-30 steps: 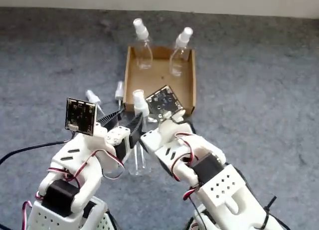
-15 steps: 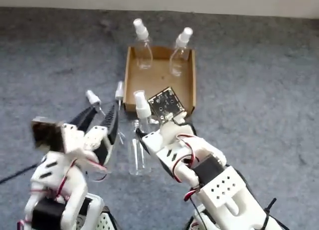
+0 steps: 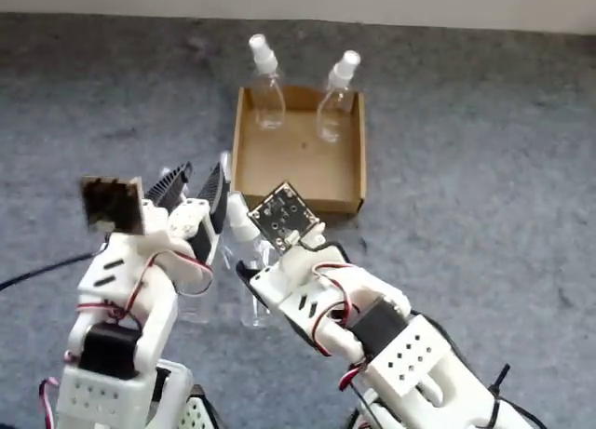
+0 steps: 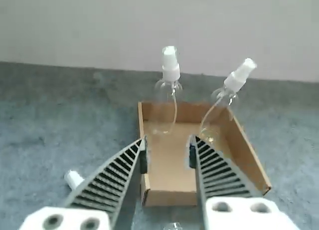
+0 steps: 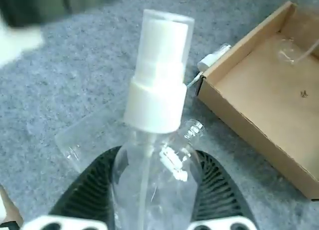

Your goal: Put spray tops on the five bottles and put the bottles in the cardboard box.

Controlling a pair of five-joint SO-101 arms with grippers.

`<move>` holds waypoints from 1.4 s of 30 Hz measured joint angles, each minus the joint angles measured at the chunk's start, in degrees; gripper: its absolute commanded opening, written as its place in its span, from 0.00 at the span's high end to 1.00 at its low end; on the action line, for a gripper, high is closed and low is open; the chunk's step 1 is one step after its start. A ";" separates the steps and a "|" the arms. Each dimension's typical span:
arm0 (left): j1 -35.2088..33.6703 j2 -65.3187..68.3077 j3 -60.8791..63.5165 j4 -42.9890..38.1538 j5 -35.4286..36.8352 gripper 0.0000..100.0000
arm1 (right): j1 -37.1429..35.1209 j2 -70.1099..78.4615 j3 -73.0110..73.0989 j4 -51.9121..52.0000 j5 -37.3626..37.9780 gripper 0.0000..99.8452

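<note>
**Right tool grips a topped bottle; left tool stands wide**

Much is covered or cut off. In the right wrist view the held bottle's base runs off the edge, and the bottle hides the middle of the one lying behind it. In the high view a wrist board covers the right tool's fingers. A clear neck (image 4: 172, 225) at the edge of the left wrist view is cut off, so the rest of it cannot be made out.

The right tool (image 5: 157, 160) is closed on a bottle (image 5: 155, 177), one finger on each side of the clear body. A white top (image 5: 160, 75) sits on the bottle's neck. Just past the tool a lying bottle (image 5: 82, 138) rests on the grey tabletop (image 3: 466, 168), uncapped. Farther on, a loose top (image 5: 214, 57) lies just beside the box (image 5: 239, 108).

The left tool (image 4: 167, 142) is wide apart, with nothing between its fingers. A second top (image 4: 74, 179) lies near one finger, on the side away from the right tool. Beyond the fingertips is the open box, and at its far wall stand an upright bottle (image 4: 168, 98) and a leaning bottle (image 4: 223, 108), both topped.
</note>
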 measured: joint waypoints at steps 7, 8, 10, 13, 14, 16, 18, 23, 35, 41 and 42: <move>4.04 -2.02 1.58 2.29 -5.63 0.88 | 0.00 0.00 0.00 0.09 0.09 1.00; 4.75 -3.69 1.76 3.25 -6.33 0.88 | 0.00 0.00 0.00 0.09 0.09 1.00; 5.27 -6.86 2.20 5.71 -6.95 0.88 | 0.62 0.00 0.00 0.09 0.18 1.00; 5.98 -12.66 3.43 8.88 -7.21 0.88 | 2.55 0.00 0.00 0.09 0.18 1.00; 6.07 -14.59 4.13 9.32 -7.21 0.88 | 2.99 0.00 0.00 0.09 0.18 1.00; 6.24 -17.32 4.84 9.67 -7.30 0.88 | 3.34 -0.09 0.00 0.00 0.09 1.00; 6.33 -20.31 4.92 9.93 -7.30 0.88 | 3.43 -0.09 0.00 0.00 0.09 1.00; 6.33 -22.15 4.92 11.78 -7.38 0.88 | 6.68 -0.09 0.00 -0.26 0.09 1.00; 6.33 -22.77 11.16 10.73 -12.84 0.88 | 15.03 12.92 -22.59 -3.08 -4.57 1.00; 10.29 -22.77 12.40 9.05 -18.02 0.83 | 15.12 28.22 -33.49 -2.81 -10.20 1.00; 11.25 -22.77 12.40 8.97 -18.46 0.80 | 15.12 29.63 -35.16 -1.93 -10.90 1.00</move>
